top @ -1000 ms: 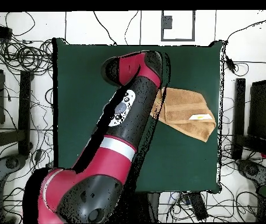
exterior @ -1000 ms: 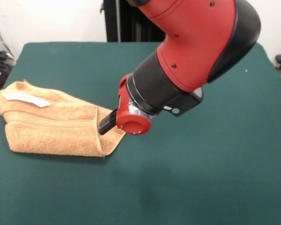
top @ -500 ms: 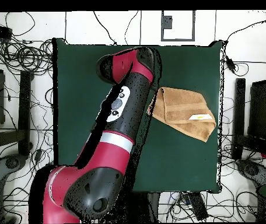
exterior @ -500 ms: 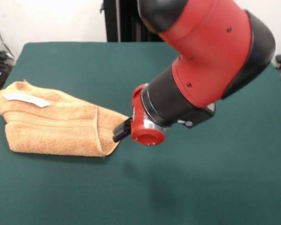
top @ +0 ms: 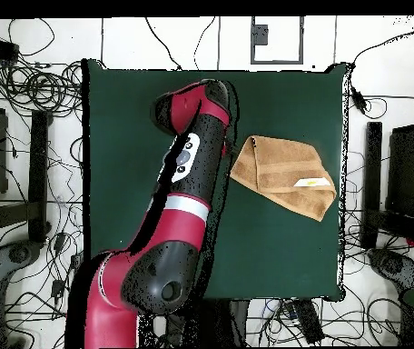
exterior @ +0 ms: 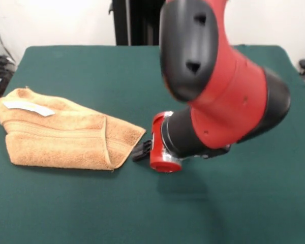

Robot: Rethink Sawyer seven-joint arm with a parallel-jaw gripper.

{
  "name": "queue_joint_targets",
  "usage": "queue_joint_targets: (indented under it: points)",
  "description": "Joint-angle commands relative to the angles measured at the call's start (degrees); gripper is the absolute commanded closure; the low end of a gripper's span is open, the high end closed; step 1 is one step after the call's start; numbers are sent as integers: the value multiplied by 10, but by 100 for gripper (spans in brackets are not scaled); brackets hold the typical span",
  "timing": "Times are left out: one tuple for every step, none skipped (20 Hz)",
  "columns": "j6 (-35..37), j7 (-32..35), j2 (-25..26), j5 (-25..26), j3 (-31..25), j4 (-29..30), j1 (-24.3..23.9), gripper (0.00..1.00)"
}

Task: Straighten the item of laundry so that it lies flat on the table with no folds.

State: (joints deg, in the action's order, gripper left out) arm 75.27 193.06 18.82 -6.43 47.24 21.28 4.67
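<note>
One folded towel (exterior: 63,134) lies just beside the gripper (exterior: 141,150), apart from it.

Front view: the towel sits doubled over at the table's (exterior: 229,213) left edge, white tag (exterior: 28,107) on top, its pointed corner aimed at the black gripper tips low over the felt; a narrow strip of green separates them. The jaws are shut. Broad bare cover stretches to the right and toward the camera. Overhead, the towel (top: 285,174) lies near the table's (top: 129,118) right edge.
</note>
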Motion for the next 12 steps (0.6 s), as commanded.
queue_joint_targets:
  points:
    - [177, 63, 109, -6, 72, -113, -19, 100]
    - [177, 72, 111, -5, 79, -116, -21, 100]
    - [184, 75, 115, -4, 88, -121, -22, 100]
    - [191, 77, 119, -3, 97, -126, -24, 100]
    - [194, 82, 123, -3, 106, -133, -27, 100]
    - [195, 85, 127, -4, 111, -139, -30, 100]
    - [197, 90, 132, -6, 118, -147, -33, 100]
    - [198, 96, 135, -6, 123, -151, -35, 100]
    - [198, 101, 138, -7, 128, -156, -37, 100]
    - [197, 105, 140, -9, 130, -159, -39, 100]
    - [195, 106, 139, -10, 130, -157, -38, 100]
    - [193, 108, 140, -13, 129, -158, -39, 100]
